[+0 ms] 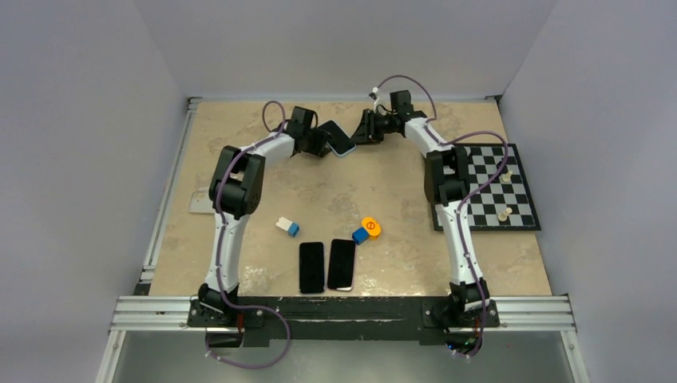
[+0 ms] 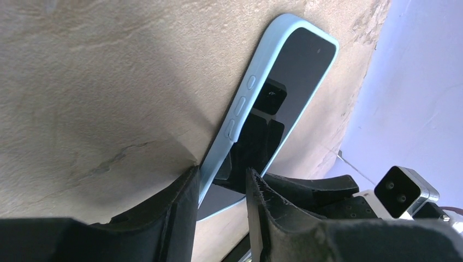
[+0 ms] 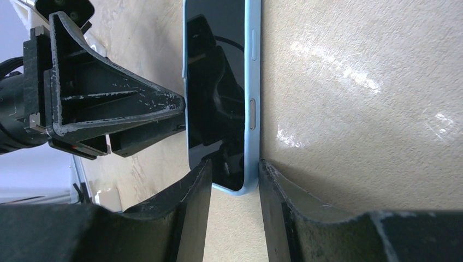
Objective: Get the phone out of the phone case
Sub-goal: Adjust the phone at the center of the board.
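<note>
Phone [image 1: 335,134] sits fully inside its light-blue phone case [image 1: 347,149], pinched between my two grippers and lying flat, screen up, on the far part of the table [image 1: 383,191]. My left gripper [image 2: 221,170] is closed on one end, with one finger against the case's long side and the other over the dark screen. My right gripper [image 3: 235,162] clamps the opposite end the same way, one finger over the screen and the other against the case's side. The case's side buttons run just ahead of my fingertips. The grippers face each other, near but apart. Well behind both, toward my bases, two black phones [image 1: 311,267] lie side by side.
</note>
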Robot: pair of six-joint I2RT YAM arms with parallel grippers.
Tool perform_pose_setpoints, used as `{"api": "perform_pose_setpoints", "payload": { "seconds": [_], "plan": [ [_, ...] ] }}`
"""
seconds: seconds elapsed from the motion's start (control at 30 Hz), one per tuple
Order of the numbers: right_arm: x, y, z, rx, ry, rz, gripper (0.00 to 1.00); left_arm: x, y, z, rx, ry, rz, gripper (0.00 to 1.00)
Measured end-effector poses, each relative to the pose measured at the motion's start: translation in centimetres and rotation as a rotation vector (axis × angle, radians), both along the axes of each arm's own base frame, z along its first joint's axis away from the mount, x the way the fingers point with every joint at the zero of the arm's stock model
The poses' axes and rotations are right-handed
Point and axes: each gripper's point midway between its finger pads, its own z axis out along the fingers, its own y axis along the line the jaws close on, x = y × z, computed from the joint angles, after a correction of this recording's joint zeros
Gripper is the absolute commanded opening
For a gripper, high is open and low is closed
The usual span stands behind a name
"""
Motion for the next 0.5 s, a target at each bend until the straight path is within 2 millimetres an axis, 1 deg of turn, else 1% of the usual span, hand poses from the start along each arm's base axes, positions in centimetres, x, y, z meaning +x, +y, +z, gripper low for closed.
{"api": "perform_pose_setpoints", "payload": {
  "seconds": [0.1,0.17,0.27,0.37,0.5],
  "plan": [
    [0.1,-0.1,0.0,-0.007,-0.004,0.0,0.23,0.0,0.0,-0.2,-0.002,0.003,0.001,0.36],
    [0.1,-0.3,-0.2,-0.016,0.001,-0.005,0.16,0.0,-0.1,-0.3,-0.005,0.006,-0.001,0.33],
    [0.1,-0.7,-0.6,-0.033,-0.001,-0.011,0.12,-0.1,-0.1,-0.4,-0.01,0.016,-0.007,0.25],
    [-0.5,-1.0,-0.7,-0.039,0.011,-0.011,0.1,-0.4,-0.3,-0.5,-0.022,0.033,-0.018,0.24],
    [-1.9,-1.6,-0.1,-0.07,0.027,-0.023,0.09,-1.3,-0.8,-0.7,-0.04,0.073,-0.049,0.24]
  ]
}}
